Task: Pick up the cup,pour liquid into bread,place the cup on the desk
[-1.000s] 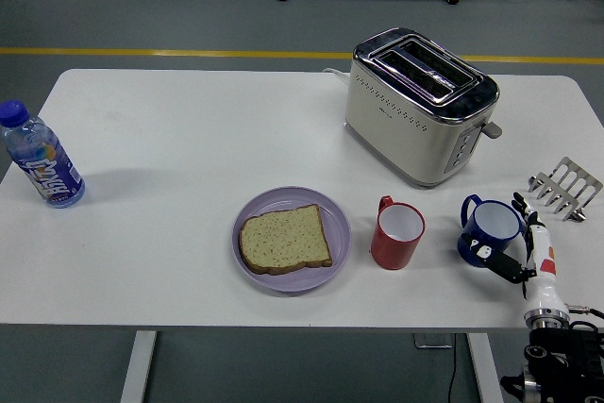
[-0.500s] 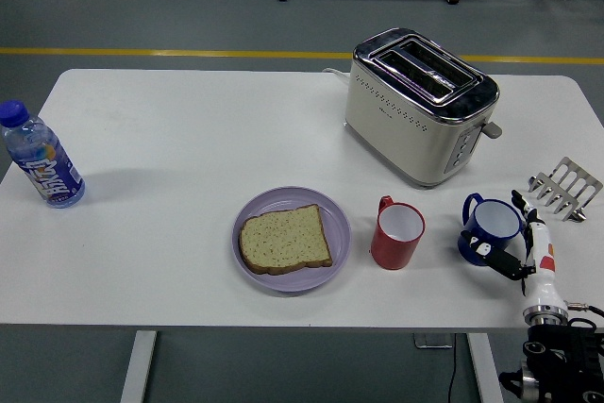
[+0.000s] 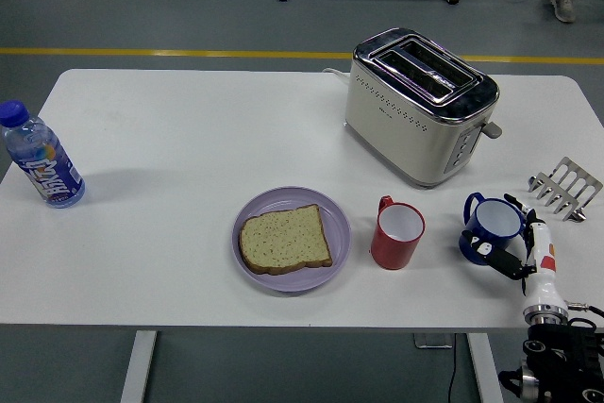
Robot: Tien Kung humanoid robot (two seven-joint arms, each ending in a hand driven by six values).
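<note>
- Right now the right hand [image 3: 514,250] is the only one near anything, coming up from the lower right corner of the desk [image 3: 170,129], and it sits hard against the blue cup [image 3: 493,226]
- Its fingers [image 3: 491,250] are on either side of that cup, one across the near side, the other by the far right side, though whether it has a grip, and a firm one, I can't tell from here
- The blue cup stands upright on the desk at the right, handle pointing away to the far left, mouth open to the ceiling; what is inside I can't make out
- The bread [image 3: 285,239] lies flat on the purple plate [image 3: 335,209], well off to the left of the hand, and that leftward stretch is what the pour hangs on
- Between the two stands the red cup [image 3: 396,233], upright, just beside the plate's right rim, so my guess is the blue cup has to be carried over or around it
- No left arm shows anywhere
- Toaster [image 3: 420,106] behind, a metal rack [image 3: 564,188] just beyond the hand, a water bottle [image 3: 40,158] far left, none of them in the way
</note>
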